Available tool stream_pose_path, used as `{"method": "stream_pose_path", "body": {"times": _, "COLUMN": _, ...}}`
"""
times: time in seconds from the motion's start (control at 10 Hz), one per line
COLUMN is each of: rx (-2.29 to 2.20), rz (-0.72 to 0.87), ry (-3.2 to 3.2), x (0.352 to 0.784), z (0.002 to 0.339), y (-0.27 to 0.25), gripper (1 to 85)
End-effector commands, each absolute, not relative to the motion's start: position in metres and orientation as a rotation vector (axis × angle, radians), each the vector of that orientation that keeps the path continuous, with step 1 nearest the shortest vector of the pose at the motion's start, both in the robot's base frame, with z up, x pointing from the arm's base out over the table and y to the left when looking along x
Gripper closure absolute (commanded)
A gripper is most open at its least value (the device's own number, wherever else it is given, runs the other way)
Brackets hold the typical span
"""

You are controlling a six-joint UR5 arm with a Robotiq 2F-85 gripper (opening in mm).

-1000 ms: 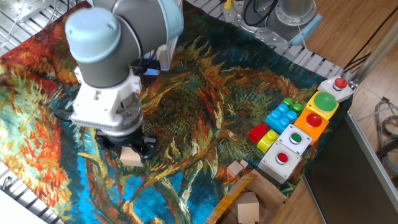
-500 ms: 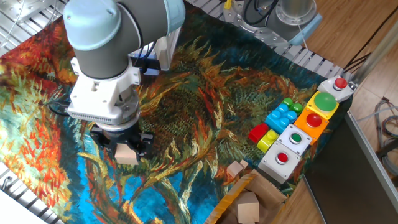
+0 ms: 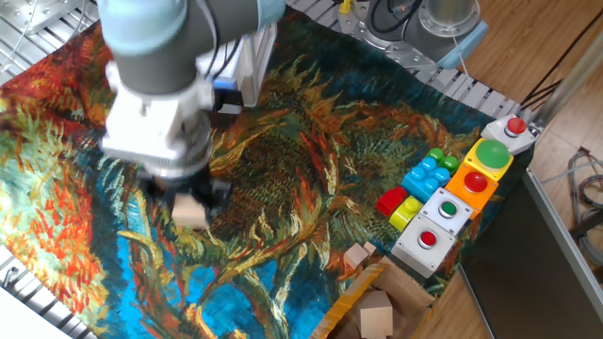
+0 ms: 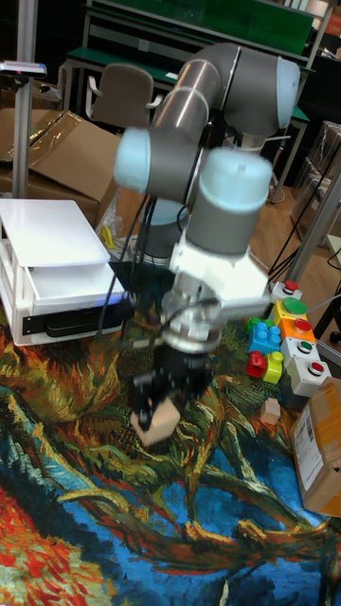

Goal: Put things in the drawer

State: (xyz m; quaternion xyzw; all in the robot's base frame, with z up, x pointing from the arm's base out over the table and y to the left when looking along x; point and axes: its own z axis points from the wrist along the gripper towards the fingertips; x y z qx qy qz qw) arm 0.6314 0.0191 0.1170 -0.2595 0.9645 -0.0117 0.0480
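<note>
My gripper (image 3: pixel 191 207) is shut on a pale-wood cube (image 3: pixel 192 217) and holds it above the patterned cloth at the left of the fixed view. In the tall fixed view the gripper (image 4: pixel 154 410) hangs to the right of and in front of the white cabinet (image 4: pixel 52 248), with the cube (image 4: pixel 158 421) between its fingers. The white drawer (image 4: pixel 68 321) stands open, with a dark band on its front. A second pale cube (image 3: pixel 357 255) (image 4: pixel 271 411) lies on the cloth near the cardboard box. A third cube (image 3: pixel 375 314) sits inside that box.
Coloured toy bricks (image 3: pixel 426 175) (image 4: pixel 260 340) and a button box (image 3: pixel 464 196) (image 4: pixel 298 345) stand at the right of the cloth. The brown cardboard box (image 3: pixel 412 303) (image 4: pixel 318 445) is at the front right corner. The arm hides most of the cabinet in the fixed view.
The gripper has moved up and slightly left in the fixed view with the cube still in its grip. The arm is blurred with motion now.
</note>
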Motion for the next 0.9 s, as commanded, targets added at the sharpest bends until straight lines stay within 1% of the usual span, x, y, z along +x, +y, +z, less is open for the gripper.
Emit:
{"method": "stream_pose_path", "body": {"times": 0.0, "rx": -0.788, "rz": 0.000, "ry": 2.958, "x": 0.606, "z": 0.146, "y": 0.020, "gripper": 84.3}}
{"method": "stream_pose_path", "body": {"times": 0.2, "rx": -0.795, "rz": -0.053, "ry": 2.932, "x": 0.614, "z": 0.147, "y": 0.013, "gripper": 84.3}}
{"method": "stream_pose_path", "body": {"times": 0.3, "rx": -0.800, "rz": -0.108, "ry": 2.893, "x": 0.631, "z": 0.133, "y": 0.010, "gripper": 84.3}}
{"method": "stream_pose_path", "body": {"times": 0.4, "rx": -0.834, "rz": -0.152, "ry": 2.862, "x": 0.647, "z": 0.111, "y": 0.004, "gripper": 84.3}}
{"method": "stream_pose_path", "body": {"times": 0.5, "rx": -0.838, "rz": -0.146, "ry": 2.870, "x": 0.641, "z": 0.111, "y": -0.003, "gripper": 84.3}}
{"method": "stream_pose_path", "body": {"times": 0.6, "rx": -0.847, "rz": -0.131, "ry": 2.903, "x": 0.621, "z": 0.132, "y": -0.013, "gripper": 84.3}}
{"method": "stream_pose_path", "body": {"times": 0.7, "rx": -0.857, "rz": -0.117, "ry": 2.942, "x": 0.605, "z": 0.145, "y": -0.018, "gripper": 84.3}}
{"method": "stream_pose_path", "body": {"times": 0.8, "rx": -0.875, "rz": -0.099, "ry": 2.967, "x": 0.597, "z": 0.145, "y": -0.016, "gripper": 84.3}}
